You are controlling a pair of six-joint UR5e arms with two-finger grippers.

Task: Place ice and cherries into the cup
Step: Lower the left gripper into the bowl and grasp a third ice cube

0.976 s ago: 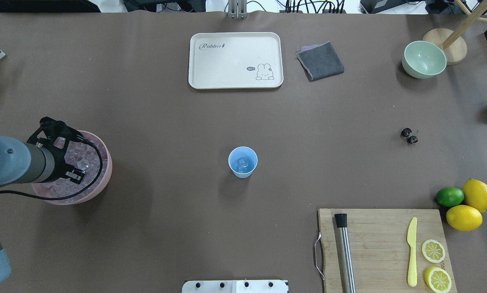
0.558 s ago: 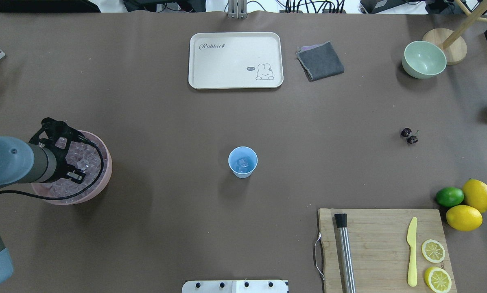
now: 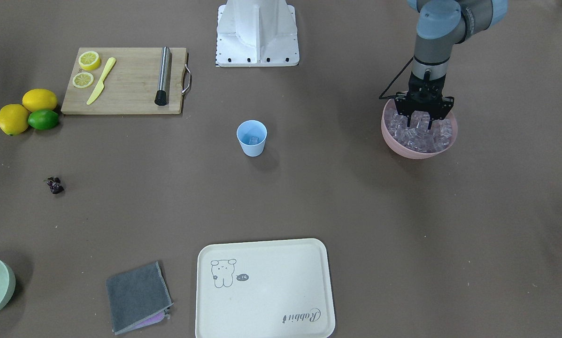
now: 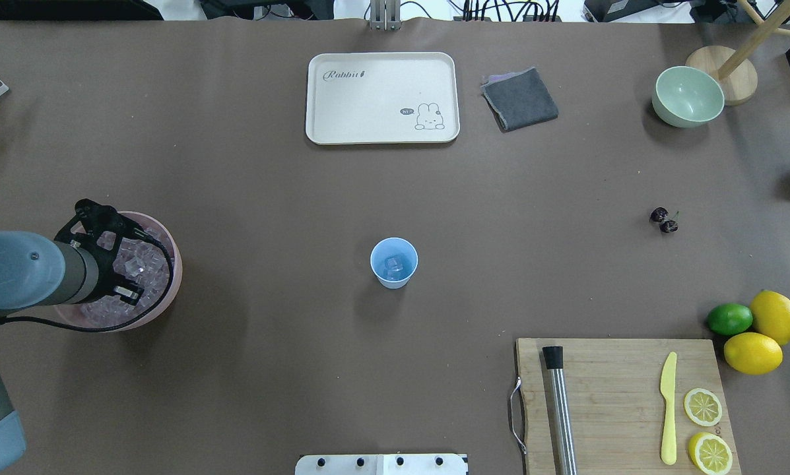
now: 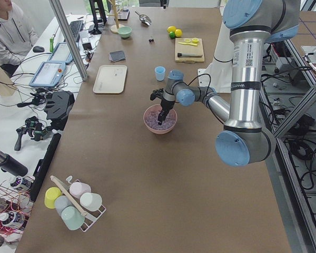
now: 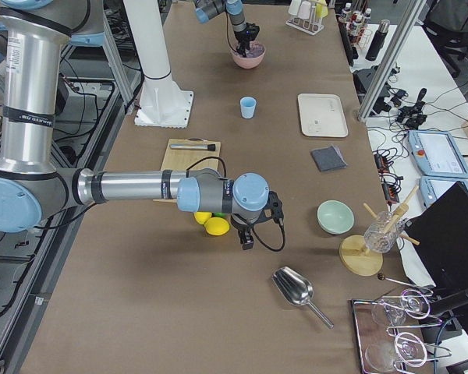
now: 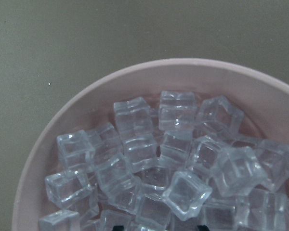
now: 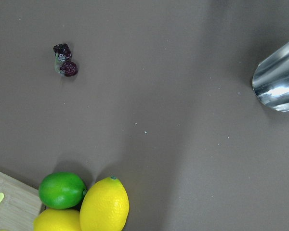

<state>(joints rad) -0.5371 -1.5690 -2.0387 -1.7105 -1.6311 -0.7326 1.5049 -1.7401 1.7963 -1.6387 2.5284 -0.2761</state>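
Reaching into the round pink plastic bowl (image 3: pixel 417 153), our left gripper (image 3: pixel 420 123) has its jaws about half open, with the fingertips down among the small clear glassy ice cubes (image 7: pixel 185 192) heaped there. We cannot tell whether one is gripped. The small light blue plastic cup (image 4: pixel 394 262) stands mid-counter (image 4: pixel 236 396), well apart, with ice at its bottom. The tiny dark purple cherries (image 4: pixel 664 220) lie on the bare counter. Our right gripper (image 6: pixel 247 240) hangs near the lemons (image 6: pixel 210 224); we cannot tell how its jaws stand.
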